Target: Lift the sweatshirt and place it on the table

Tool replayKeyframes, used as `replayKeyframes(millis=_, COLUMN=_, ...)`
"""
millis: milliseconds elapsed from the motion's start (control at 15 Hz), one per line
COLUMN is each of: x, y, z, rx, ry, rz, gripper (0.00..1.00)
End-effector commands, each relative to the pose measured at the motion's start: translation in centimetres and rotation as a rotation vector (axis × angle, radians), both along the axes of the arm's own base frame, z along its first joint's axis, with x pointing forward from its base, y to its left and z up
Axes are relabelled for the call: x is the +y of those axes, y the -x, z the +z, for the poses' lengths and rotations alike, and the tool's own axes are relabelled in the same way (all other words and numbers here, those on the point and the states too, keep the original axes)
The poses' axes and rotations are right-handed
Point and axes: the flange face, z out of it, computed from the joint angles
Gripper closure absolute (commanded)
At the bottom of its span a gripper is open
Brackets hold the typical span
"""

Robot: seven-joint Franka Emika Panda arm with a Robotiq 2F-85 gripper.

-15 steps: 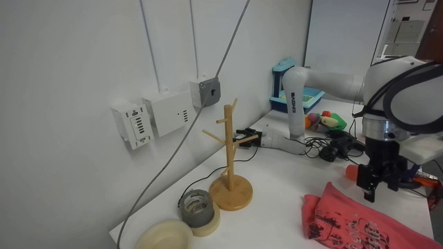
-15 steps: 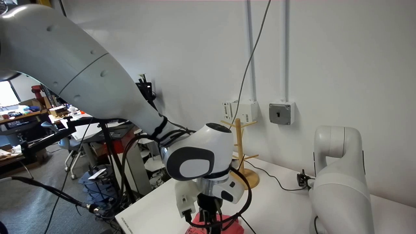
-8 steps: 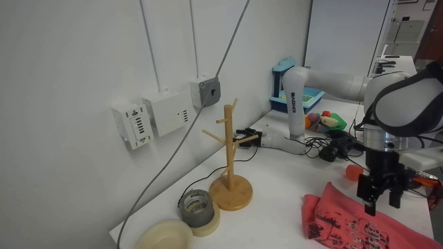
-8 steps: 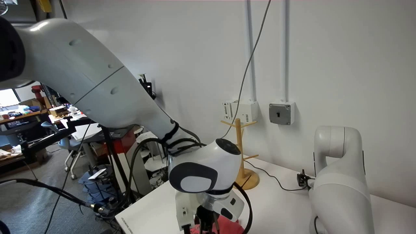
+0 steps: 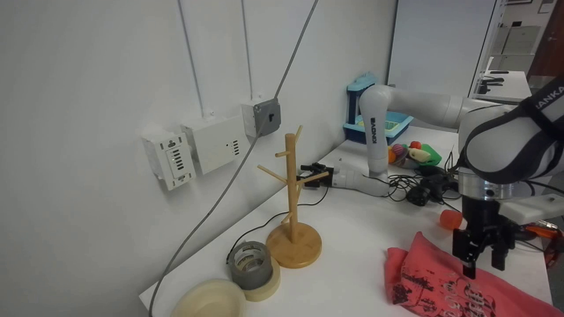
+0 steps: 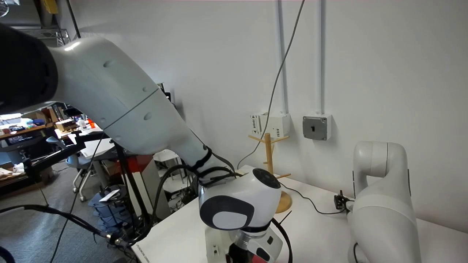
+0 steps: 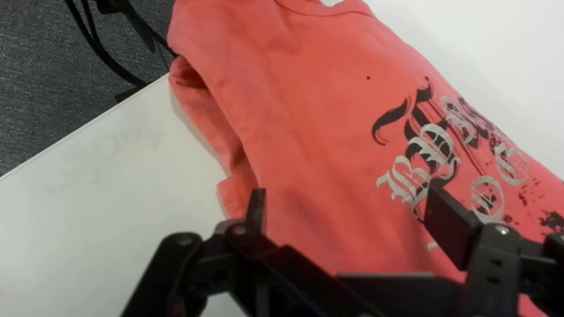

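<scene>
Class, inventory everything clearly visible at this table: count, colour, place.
table: 1, white, beside the wall
sweatshirt: 1, pinkish-red, on the table
stand: 1, tan, on the table
tapes: 2, grey and cream, by the stand
bowl: 1, cream, by the tapes
cup: 1, orange, near the sweatshirt
tub: 1, blue, by the wall
toys: several, mixed, near the tub
cables: several, black, near the toys
boxes: 3, white/grey, on the wall
second arm: 1, pale, over the table
gripper: 1, black, over the sweatshirt
robot arm: 1, white, above the gripper
</scene>
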Motion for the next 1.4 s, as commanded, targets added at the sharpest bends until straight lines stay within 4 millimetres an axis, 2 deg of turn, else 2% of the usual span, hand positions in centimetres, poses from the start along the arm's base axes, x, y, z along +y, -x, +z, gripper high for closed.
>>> replayKeyframes(millis=0, x=0.11, y=-1.31, z=-1.20, rx=-0.006, ry=-0.025, rz=0.015, gripper=0.38)
replayKeyframes(millis=67, x=0.26, y=-1.54, z=-1.18, rx=-0.008, ry=-0.028, rz=0.022, gripper=0.49)
replayKeyframes(millis=200, x=0.48, y=-1.99, z=-0.96, rx=-0.016, ry=-0.033, rz=0.032, gripper=0.65)
replayKeyframes(millis=533, x=0.57, y=-2.04, z=-0.59, rx=-0.022, ry=-0.025, rz=0.041, gripper=1.00)
replayKeyframes(millis=867, x=0.20, y=-1.90, z=-0.50, rx=-0.014, ry=-0.026, rz=0.035, gripper=1.00)
replayKeyframes(millis=933, x=0.25, y=-1.94, z=-0.42, rx=-0.002, ry=-0.019, rz=0.041, gripper=0.74)
replayKeyframes(millis=1067, x=0.41, y=-1.87, z=-0.45, rx=0.014, ry=-0.013, rz=0.057, gripper=0.66)
replayKeyframes(millis=1333, x=0.18, y=-2.13, z=-0.67, rx=0.029, ry=0.013, rz=0.085, gripper=0.35)
